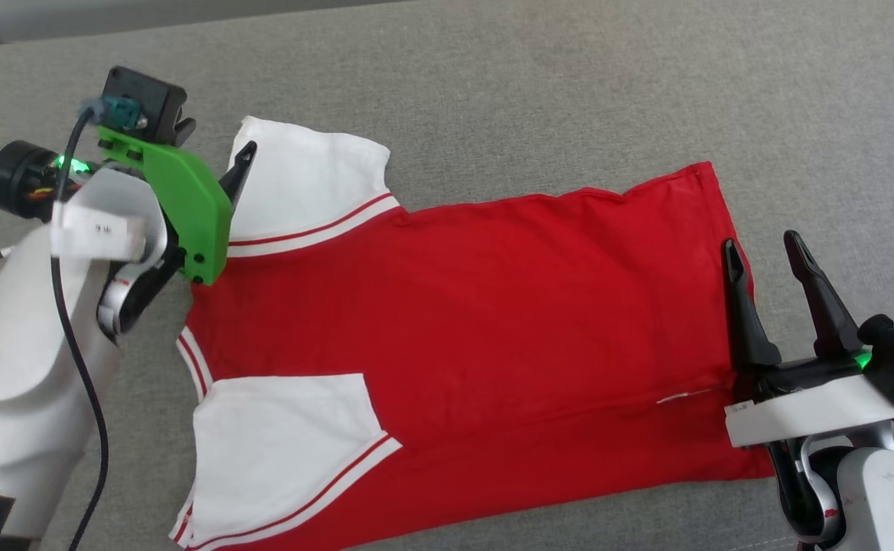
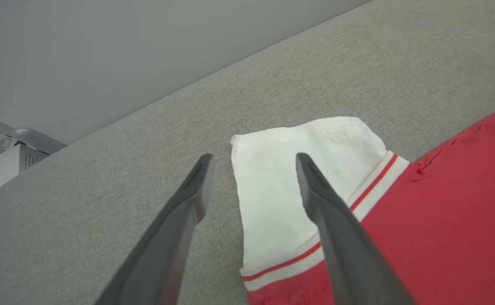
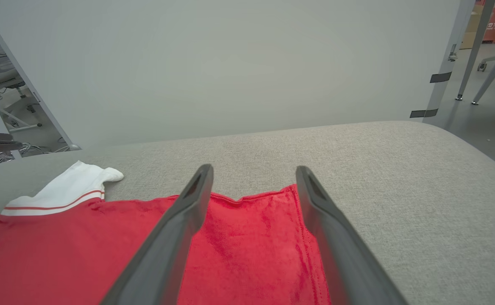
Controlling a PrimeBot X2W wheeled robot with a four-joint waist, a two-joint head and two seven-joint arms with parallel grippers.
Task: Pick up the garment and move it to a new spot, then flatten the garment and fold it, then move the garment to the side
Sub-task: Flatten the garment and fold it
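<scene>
My left tool (image 2: 254,156) spread, empty, at white sleeve (image 2: 268,178) edge; my right tool (image 3: 254,167) spread, empty, at hem (image 1: 722,214) of shirt (image 1: 493,306). Risk: I pinch one layer only, fold goes crooked.

A grey woven-fabric surface (image 1: 569,92) carries the garment (image 1: 477,321), which lies spread flat and plain side up. Its neck end points to 9 o'clock and its hem to 3 o'clock. One white sleeve (image 1: 301,184) sits at 11 o'clock, the other sleeve (image 1: 278,451) at 7 o'clock. Bare grey cloth runs across 12 o'clock.
</scene>
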